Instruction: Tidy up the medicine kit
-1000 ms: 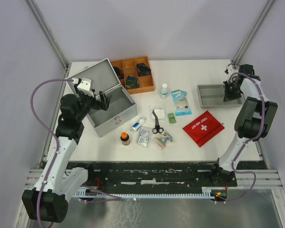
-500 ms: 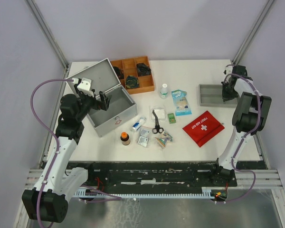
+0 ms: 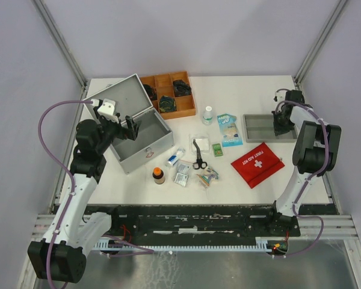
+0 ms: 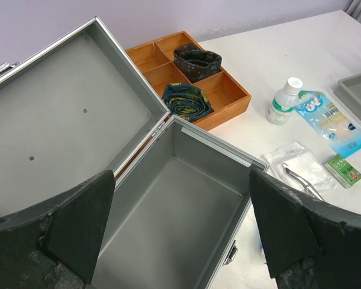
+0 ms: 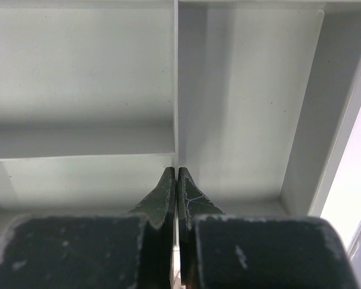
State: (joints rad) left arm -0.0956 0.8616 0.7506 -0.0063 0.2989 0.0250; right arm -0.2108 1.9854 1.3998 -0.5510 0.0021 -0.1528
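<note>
**Kit open at left, right end effector at the grey tray**

Medicine kit: sits on the left part of the tabletop, turned at an angle. The lid is open and leans back toward the far left. The left wrist view shows the bare grey floor and walls of the box.

Left end effector: hangs over the open box with its fingers spread wide and nothing between them. In the wrist view one finger frames each side of the box's inside.

Right end effector: sits at the right end of the grey tray, far right on the tabletop. In the wrist view the fingertips are pinched together on a thin upright wall of the tray.

Other items:
- Wooden tray, just beyond the kit, holds dark rolled items in some of its compartments.
- White bottle and blue packet lie between the wooden tray and the grey tray.
- Scissors, a green box and small packets lie near the middle.
- Brown bottle stands just near of the kit.
- Red first aid pouch lies near of the grey tray.
</note>
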